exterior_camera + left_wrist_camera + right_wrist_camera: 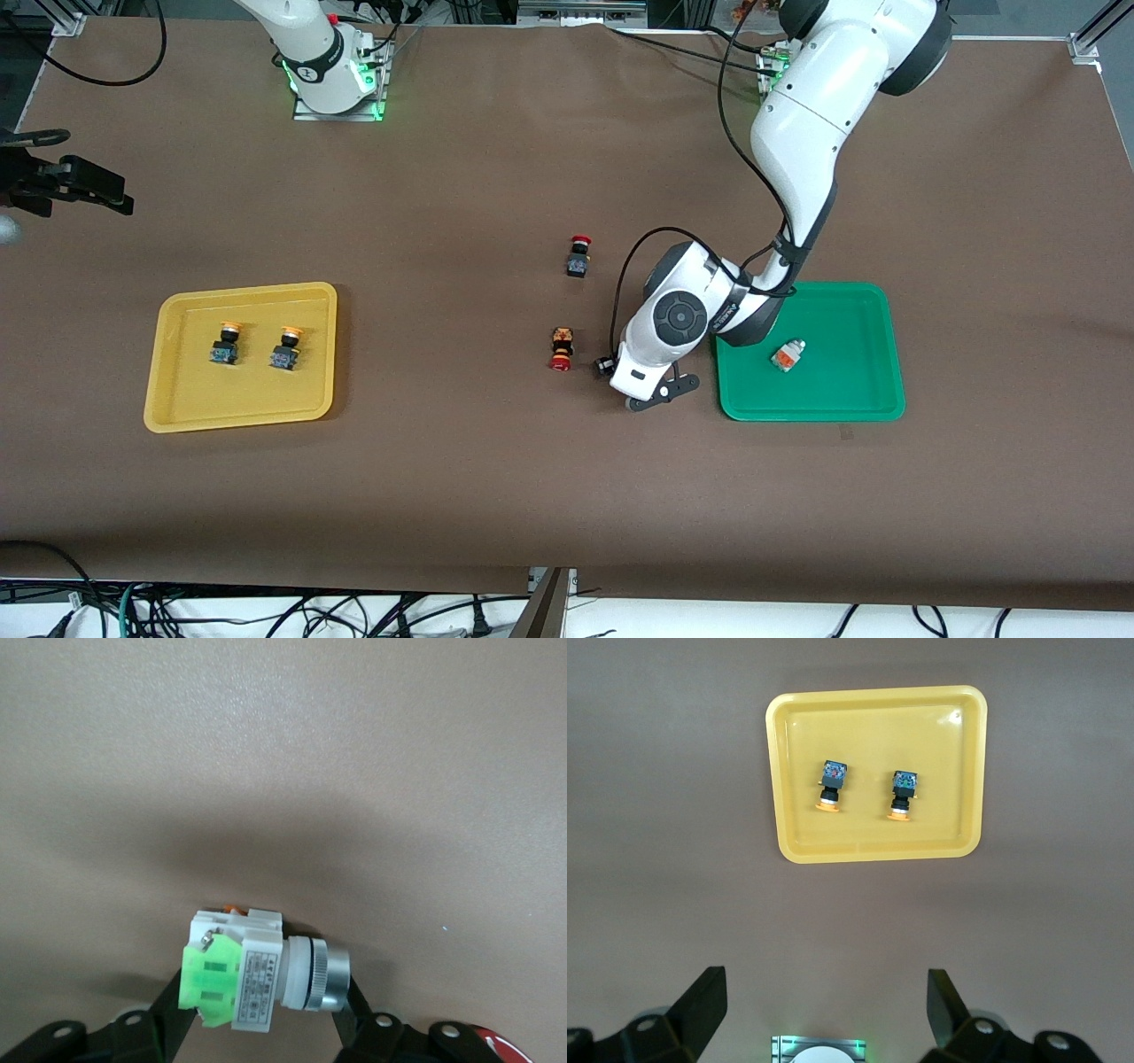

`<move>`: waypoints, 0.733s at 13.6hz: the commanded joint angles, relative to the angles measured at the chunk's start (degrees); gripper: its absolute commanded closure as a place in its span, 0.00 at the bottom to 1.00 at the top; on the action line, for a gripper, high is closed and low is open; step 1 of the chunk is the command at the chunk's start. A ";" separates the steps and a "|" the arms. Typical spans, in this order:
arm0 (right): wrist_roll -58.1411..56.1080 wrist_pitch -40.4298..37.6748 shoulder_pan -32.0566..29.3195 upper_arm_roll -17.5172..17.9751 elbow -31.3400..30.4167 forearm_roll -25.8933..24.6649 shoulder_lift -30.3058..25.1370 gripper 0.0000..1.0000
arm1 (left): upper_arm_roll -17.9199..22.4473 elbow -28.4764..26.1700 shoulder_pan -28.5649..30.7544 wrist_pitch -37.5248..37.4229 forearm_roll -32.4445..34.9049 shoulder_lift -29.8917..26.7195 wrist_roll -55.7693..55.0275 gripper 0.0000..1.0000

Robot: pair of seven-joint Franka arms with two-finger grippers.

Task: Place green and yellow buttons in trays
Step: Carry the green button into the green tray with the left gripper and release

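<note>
My left gripper (651, 390) is low over the bare table beside the green tray (842, 385), toward the right arm's end of it. In the left wrist view the gripper (266, 992) is shut on the green-faced white-silver switch (257, 970), one finger at each end; the hand hides this switch in the front view. The orange-faced white switch (787, 355) lies in the green tray. Two yellow-capped buttons (228, 343) (287, 347) sit in the yellow tray (239, 297). My right gripper (84, 177) waits open and empty, high at the right arm's end, looking down on the yellow tray (877, 695) and its buttons (831, 784) (903, 793).
A red-capped black switch (578, 256) stands mid-table. A red-capped switch with an orange-and-black body (561, 347) lies close to my left hand, nearer to the front camera than the black one; its red cap shows in the left wrist view (500, 1050).
</note>
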 commanded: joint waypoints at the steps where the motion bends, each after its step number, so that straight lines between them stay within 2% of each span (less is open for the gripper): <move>1: 0.20 -0.12 -0.81 0.82 0.11 -0.49 -0.32 0.00 | 0.25 0.64 -0.23 0.30 -0.10 0.51 0.36 0.75; 3: 0.20 -0.12 -0.81 0.82 0.11 -0.57 -0.32 0.00 | 0.51 0.72 -0.05 -0.14 0.60 -0.27 0.71 0.88; 5: 0.11 -0.12 -0.98 0.74 0.11 -0.49 -0.32 0.00 | 0.78 0.12 1.78 -2.15 2.71 -3.51 4.30 0.98; 8: 0.20 0.14 -0.72 0.91 0.11 -0.49 -0.23 0.00 | 0.69 -0.59 5.12 -11.19 2.62 -9.57 11.77 0.97; 10: 0.29 0.15 -0.46 1.00 0.20 -0.49 -0.14 0.00 | 0.43 -3.22 8.72 -15.77 2.71 -14.32 17.55 0.95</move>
